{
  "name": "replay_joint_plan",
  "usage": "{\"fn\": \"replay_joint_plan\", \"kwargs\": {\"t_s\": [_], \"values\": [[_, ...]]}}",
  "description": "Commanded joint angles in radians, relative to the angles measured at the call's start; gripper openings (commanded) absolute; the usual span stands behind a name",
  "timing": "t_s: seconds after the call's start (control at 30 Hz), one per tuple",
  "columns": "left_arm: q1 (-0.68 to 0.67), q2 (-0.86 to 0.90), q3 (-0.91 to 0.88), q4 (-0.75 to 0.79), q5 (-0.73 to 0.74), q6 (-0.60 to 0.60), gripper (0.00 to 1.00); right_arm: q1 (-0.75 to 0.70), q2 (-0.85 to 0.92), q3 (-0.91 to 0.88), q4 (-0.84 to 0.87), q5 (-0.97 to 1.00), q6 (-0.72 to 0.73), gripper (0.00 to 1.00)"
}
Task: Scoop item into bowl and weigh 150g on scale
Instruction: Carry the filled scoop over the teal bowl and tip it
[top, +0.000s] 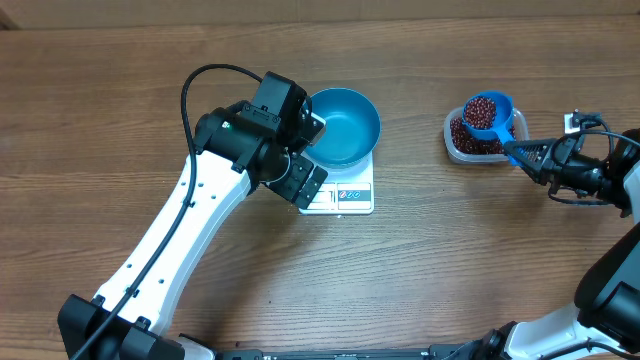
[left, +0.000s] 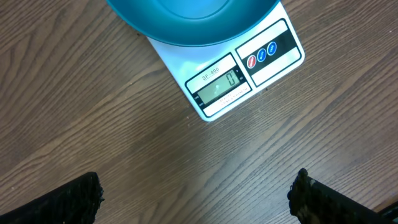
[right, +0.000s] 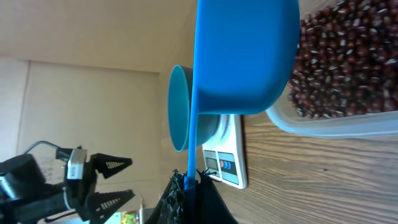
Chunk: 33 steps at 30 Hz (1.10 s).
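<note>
The blue bowl (top: 345, 125) stands empty on the white scale (top: 352, 196), whose display (left: 219, 86) reads zero. My left gripper (top: 306, 184) hovers at the scale's front left corner, open, with bare table between its fingertips (left: 73, 200). At the right, my right gripper (top: 528, 156) is shut on the handle of a small blue scoop (top: 487, 115). The scoop is partly filled with red-brown beans (top: 484, 111) and hangs just above the clear tub (top: 458, 146), which holds more beans (right: 348, 62). In the right wrist view the scoop (right: 245, 56) hides part of the bowl (right: 179, 109).
Brown wooden table (top: 450, 260) all round. The left arm (top: 190, 230) slants from the front left edge up to the scale. The scale's three round buttons (left: 262, 55) face the left gripper. Open table lies between the scale and the tub.
</note>
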Motion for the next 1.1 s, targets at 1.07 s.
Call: {"fn": "replay_joint_plan", "kwargs": {"t_s": [1.07], "values": [[-0.007, -0.013, 0.01, 0.0, 0.001, -0.006, 1.0, 0.637, -0.074, 0.1, 0.381, 0.292, 0.275, 0.04]]}}
